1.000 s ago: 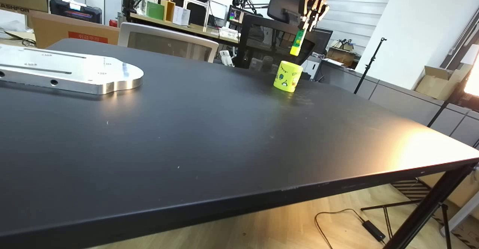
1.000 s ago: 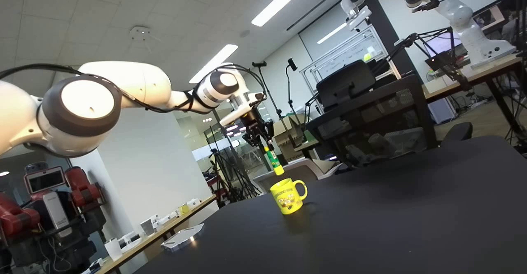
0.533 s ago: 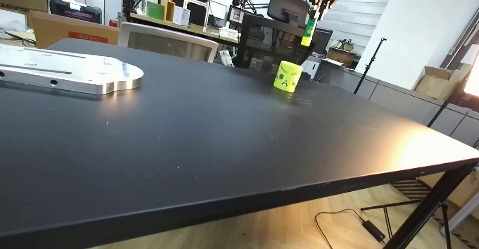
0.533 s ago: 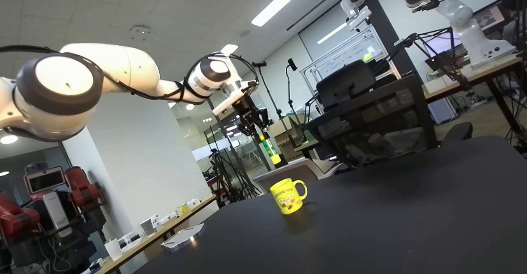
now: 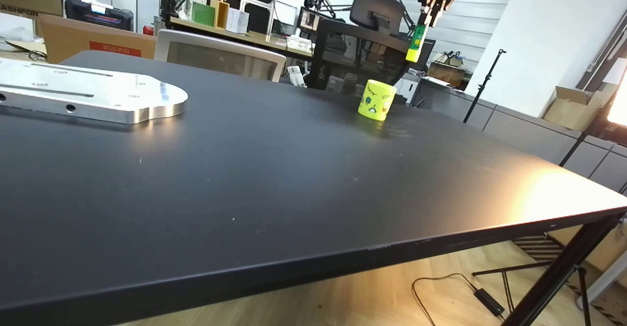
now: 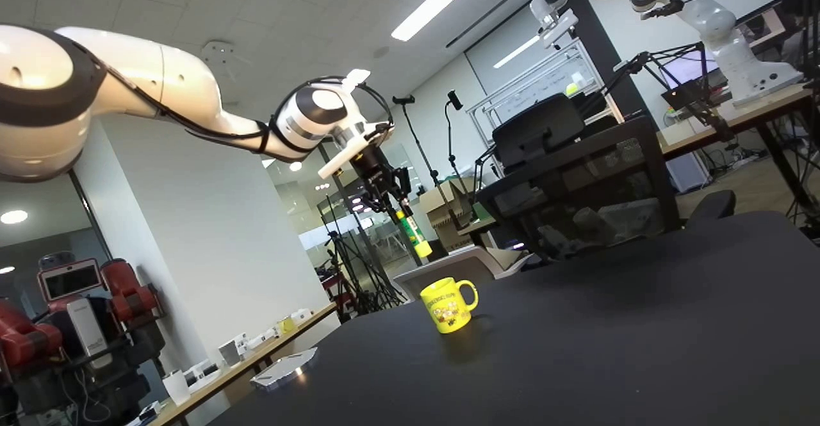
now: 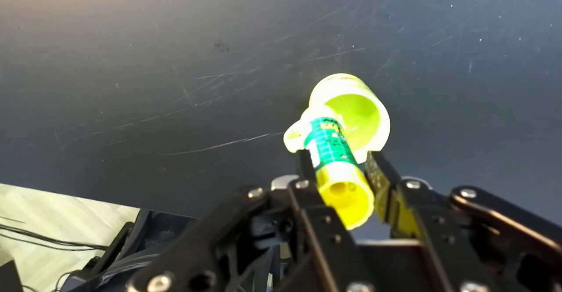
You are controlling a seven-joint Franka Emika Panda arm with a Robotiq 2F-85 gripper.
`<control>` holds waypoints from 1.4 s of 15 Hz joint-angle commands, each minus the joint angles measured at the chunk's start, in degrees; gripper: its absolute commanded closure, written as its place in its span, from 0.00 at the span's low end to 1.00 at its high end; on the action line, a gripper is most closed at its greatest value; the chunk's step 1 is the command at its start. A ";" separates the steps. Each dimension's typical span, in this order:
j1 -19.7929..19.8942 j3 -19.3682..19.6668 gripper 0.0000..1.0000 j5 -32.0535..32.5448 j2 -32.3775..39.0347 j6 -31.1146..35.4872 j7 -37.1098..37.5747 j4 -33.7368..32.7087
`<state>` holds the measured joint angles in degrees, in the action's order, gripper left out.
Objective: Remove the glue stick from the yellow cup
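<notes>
My gripper (image 7: 339,158) is shut on the glue stick (image 7: 331,145), a slim cylinder with yellow ends and a green label. Its hollow yellow end sits between the fingers and faces the wrist camera. In both exterior views the glue stick (image 5: 417,42) (image 6: 413,234) hangs tilted below the gripper (image 5: 427,18) (image 6: 400,205), in the air, above and apart from the cup. The yellow cup (image 5: 377,99) stands upright on the table. Its handle and printed side show in an exterior view (image 6: 447,305). In the wrist view the stick covers part of the cup (image 7: 371,116).
The black table (image 5: 274,179) carries a flat silver metal plate (image 5: 88,95), which also shows in an exterior view (image 6: 284,368). Chairs (image 5: 220,54) (image 6: 583,189) stand behind the table. The table's edge and the floor (image 7: 52,221) show at lower left in the wrist view.
My gripper has risen with the glue stick and moved sideways away from the cup, right in one exterior view and left in another. The cup has not moved.
</notes>
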<state>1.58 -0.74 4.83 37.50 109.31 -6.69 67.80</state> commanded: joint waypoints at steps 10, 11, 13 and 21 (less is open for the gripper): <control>0.27 1.29 0.91 0.81 -25.49 11.61 -2.61 39.29; 0.29 1.27 0.91 0.78 -27.50 12.55 -3.05 42.36; 0.35 1.27 0.91 0.51 -31.42 14.87 -3.85 48.55; 0.87 2.26 0.91 -1.21 -37.17 30.59 -4.35 65.62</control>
<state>2.24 0.99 4.49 1.72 137.31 -10.64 129.89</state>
